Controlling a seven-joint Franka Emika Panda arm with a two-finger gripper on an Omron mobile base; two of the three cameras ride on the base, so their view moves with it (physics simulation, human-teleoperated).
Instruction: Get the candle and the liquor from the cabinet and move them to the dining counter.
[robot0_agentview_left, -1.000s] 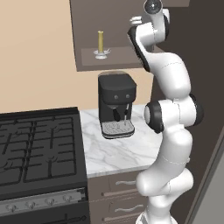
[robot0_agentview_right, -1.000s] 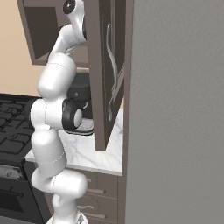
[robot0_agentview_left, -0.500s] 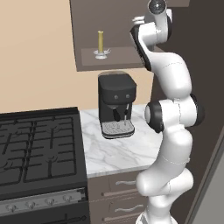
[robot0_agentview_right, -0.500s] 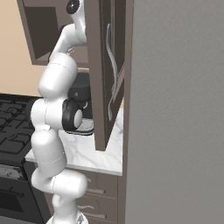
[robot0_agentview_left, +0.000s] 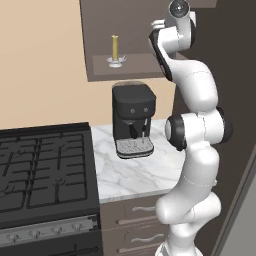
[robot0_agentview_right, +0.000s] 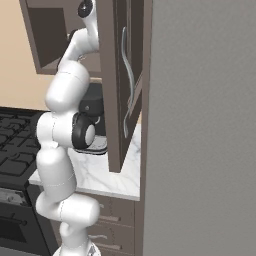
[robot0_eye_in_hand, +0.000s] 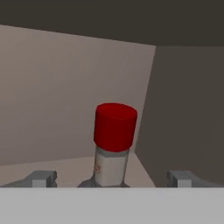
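The liquor (robot0_eye_in_hand: 114, 144) stands upright inside the cabinet (robot0_agentview_left: 100, 30), near the back right corner of the shelf, and in the hand view it sits in the lower middle of the frame, with its red cap and narrow neck rising between the two fingertips of the gripper (robot0_eye_in_hand: 114, 178). The jaws are wide apart, one on each side of the bottle, and they do not touch it. In the left base view the candle (robot0_agentview_left: 115, 49) is at the upper middle of the frame, upright in its small dish holder on the same shelf, well apart from the arm, which reaches up at the upper right. Below it, the coffee machine (robot0_agentview_left: 132, 118) stands on the small marble counter (robot0_agentview_left: 135, 172). The bottle is glass, so I judge it stiff, smooth and somewhat slippery, rather heavy for its size, and breakable if it falls. The neck is thin and the cap may turn, so a better hold seems lower, around the wider body, with a firm but not hard squeeze. The body is hidden at the bottom of the hand view, so its exact shape is unclear.
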